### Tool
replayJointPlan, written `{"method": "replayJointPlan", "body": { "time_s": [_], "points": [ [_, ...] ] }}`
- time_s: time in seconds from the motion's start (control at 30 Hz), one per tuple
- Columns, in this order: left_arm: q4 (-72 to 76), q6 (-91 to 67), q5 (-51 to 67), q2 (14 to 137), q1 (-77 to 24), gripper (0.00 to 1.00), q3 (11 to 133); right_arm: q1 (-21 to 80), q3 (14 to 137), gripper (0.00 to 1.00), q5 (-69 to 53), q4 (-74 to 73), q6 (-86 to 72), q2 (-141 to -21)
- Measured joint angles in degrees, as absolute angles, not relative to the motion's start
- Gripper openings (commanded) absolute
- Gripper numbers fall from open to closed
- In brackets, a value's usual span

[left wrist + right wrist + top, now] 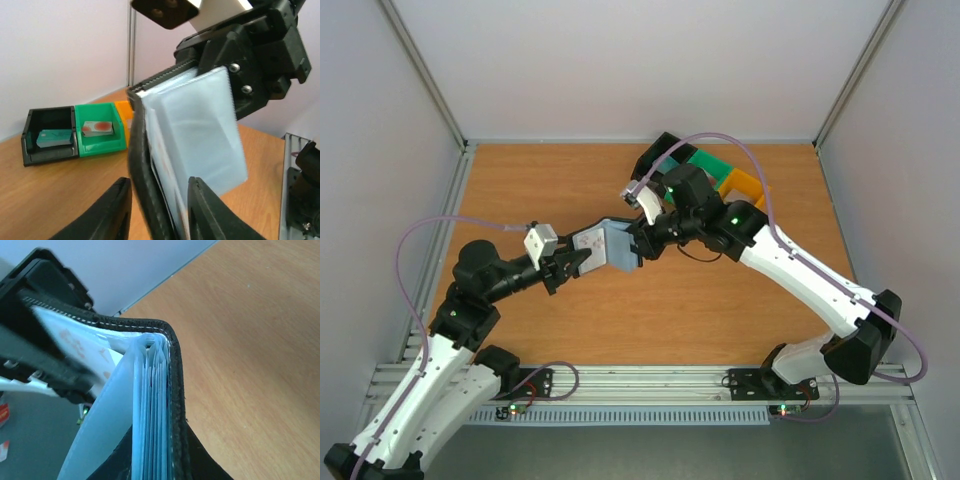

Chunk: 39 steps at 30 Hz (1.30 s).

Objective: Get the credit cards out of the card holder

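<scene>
Pale walls and a metal frame enclosed the wood-grain table (570, 320), above whose middle two arms held the card holder (618, 248) (200, 135) (176, 390) off the surface, opened like a book. The right gripper (646, 240) was pinched on one side of the stitched black cover, and thin, translucent blue-grey sleeves fanned from the spine. The left gripper (572, 263) (159, 182) set its curved black fingers (117, 210) astride the cover's opposite edge, by a whitish card (589, 240) (80, 347) with pink marks tucked in a pocket; whether they pressed anything could not be told. Side by side at the far edge stood three boxy plastic bins: a black tray (655, 155) (50, 152) holding a teal card (50, 137), a green tray (705, 160) (102, 145) holding a red-and-white card (97, 127), and an orange tray (745, 185) (124, 111).
</scene>
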State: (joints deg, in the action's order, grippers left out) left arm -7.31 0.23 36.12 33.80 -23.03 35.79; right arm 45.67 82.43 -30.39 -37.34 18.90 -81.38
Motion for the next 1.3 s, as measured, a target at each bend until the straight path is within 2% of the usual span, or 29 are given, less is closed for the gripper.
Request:
{"method": "replayJointPlan", "body": {
  "time_s": [0.1, 0.2, 0.4, 0.5, 0.63, 0.73, 0.87, 1.0, 1.13, 1.3],
  "points": [
    [-7.81, -0.47, 36.69, 33.80, -22.92, 0.02, 35.88, 45.60, 81.03, 0.01, -33.17, -37.45, 20.75, -79.26],
    [-7.90, -1.61, 39.11, 33.71, -22.96, 0.00, 35.99, 45.19, 79.79, 0.04, -35.29, -37.54, 22.70, -77.34],
    [-7.44, -6.22, 43.79, 33.65, -22.96, 0.00, 36.23, 42.63, 77.41, 0.27, -40.91, -37.60, 25.21, -75.00],
    [-9.47, -10.22, 40.27, 33.76, -22.81, 0.00, 36.16, 37.47, 76.38, 0.29, -41.41, -37.85, 24.47, -73.52],
    [-13.91, -14.74, 32.45, 33.85, -22.76, 0.00, 34.83, 28.71, 75.75, 0.26, -36.05, -39.55, 22.52, -70.04],
    [-15.16, -16.93, 28.97, 33.82, -22.76, 0.00, 33.08, 27.77, 75.81, 0.23, -32.47, -40.29, 21.19, -67.22],
    [-13.80, -20.34, 28.25, 33.30, -22.57, 0.00, 29.82, 36.01, 75.79, 0.26, -33.41, -35.48, 19.31, -64.79],
    [-5.26, -25.47, 31.92, 32.58, -22.39, 0.00, 25.52, 46.50, 75.77, 0.22, -43.72, -26.70, 18.46, -69.71],
    [5.39, -31.44, 37.82, 32.03, -22.04, 0.00, 22.15, 46.19, 73.82, 0.22, -48.64, -21.80, 16.67, -76.90],
    [14.41, -32.95, 42.70, 30.98, -21.80, 0.00, 21.52, 43.68, 70.54, 0.22, -50.33, -20.71, 15.22, -78.26]
  ]
}}
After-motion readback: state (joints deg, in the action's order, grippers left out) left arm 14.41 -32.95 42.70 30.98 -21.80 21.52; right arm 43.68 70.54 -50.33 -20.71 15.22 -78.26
